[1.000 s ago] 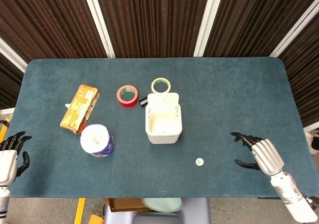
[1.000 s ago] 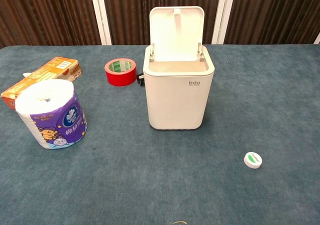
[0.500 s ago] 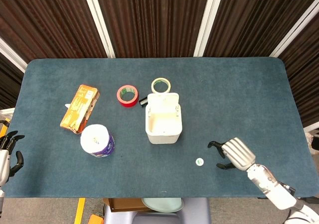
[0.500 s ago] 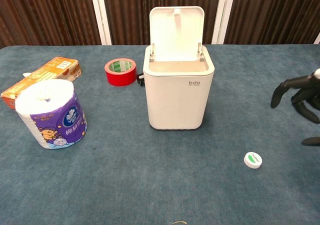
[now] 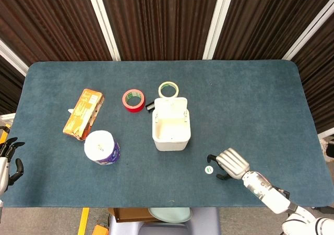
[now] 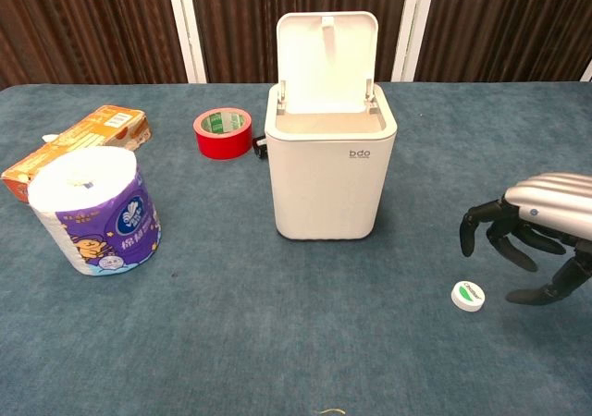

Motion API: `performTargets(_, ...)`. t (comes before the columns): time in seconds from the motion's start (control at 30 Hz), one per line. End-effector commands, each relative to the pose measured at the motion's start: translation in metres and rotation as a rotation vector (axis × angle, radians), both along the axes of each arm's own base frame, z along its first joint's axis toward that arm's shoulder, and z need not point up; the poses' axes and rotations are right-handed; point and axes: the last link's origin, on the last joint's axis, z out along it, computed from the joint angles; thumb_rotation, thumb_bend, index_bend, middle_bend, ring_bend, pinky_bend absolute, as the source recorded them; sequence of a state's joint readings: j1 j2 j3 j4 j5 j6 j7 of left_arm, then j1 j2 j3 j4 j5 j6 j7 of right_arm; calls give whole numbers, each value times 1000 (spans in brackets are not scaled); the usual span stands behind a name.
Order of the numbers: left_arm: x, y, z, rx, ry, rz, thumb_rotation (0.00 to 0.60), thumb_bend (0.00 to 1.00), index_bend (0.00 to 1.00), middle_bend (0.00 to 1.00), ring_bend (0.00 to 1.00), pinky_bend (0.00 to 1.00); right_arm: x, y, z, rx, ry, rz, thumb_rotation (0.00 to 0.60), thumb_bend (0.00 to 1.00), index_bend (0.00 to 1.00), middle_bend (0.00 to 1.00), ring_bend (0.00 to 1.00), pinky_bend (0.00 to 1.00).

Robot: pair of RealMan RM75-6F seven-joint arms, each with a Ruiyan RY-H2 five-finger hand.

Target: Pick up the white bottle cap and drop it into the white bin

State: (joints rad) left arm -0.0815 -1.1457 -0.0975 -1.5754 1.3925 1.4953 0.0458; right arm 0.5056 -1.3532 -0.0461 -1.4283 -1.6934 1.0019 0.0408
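Right hand (image 6: 535, 233) now nearer, fingers spread and empty, just above and beside white bottle cap (image 6: 468, 296).

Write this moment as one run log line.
phase: reach | right hand: open, above cap | white bottle cap: on table | white bin: lid open

Head view: high vantage above the near table edge, facing steeply down, taking in the whole blue table (image 5: 250, 99) and the dark slatted wall beyond. Chest view: lower and closer, above the bin's rim, facing obliquely down across the table (image 6: 231, 342) toward the same wall. Both views share the white bin (image 5: 170, 126) (image 6: 330, 162), red tape roll (image 5: 133, 100) (image 6: 223, 131), tissue roll (image 5: 102, 147) (image 6: 93, 210), white bottle cap (image 5: 209, 169) (image 6: 468, 295) and right hand (image 5: 230, 163) (image 6: 541, 220)
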Motion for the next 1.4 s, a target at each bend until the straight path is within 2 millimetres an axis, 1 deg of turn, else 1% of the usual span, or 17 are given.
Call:
performTargets(0.03,0,0,0,0,-1,-1,600,694,257,156,180,259,-2,-3,-6,-6,15,2,600,348,536,824,882,1000)
performTargets(0.2,0,0,0,1,-4,-4,600,693,257,157,181,259,-4,-6,-14,8,12,-17,600,350,536,824,882,1000)
performTargets(0.4,1,0,0,-5,-4,-4,600,693,257,158,181,259,-5,-4,-21,30,16,-9,600,350,536,824,882,1000)
performTargets(0.93,2,-2,0,-5,-6,-12,600,692,258,158,181,259,-9,-5,-33,43,38,-13,600,351,554,824,882,1000)
performTargets(1.07,3,-2,0,-5,-6,-14,600,692,258,158,181,259,-10,-5,-34,45,39,-14,600,350,577,825,882,1000)
performTargets(1.27,2,-2,0,-4,-8,-12,600,692,258,158,181,259,-12,-5,-34,39,41,-18,600,350,697,832,889,1000)
performTargets(1.4,3,-2,-1,-8,-6,-14,600,692,258,158,181,259,-13,-6,-32,28,35,-24,600,350,730,837,893,1000)
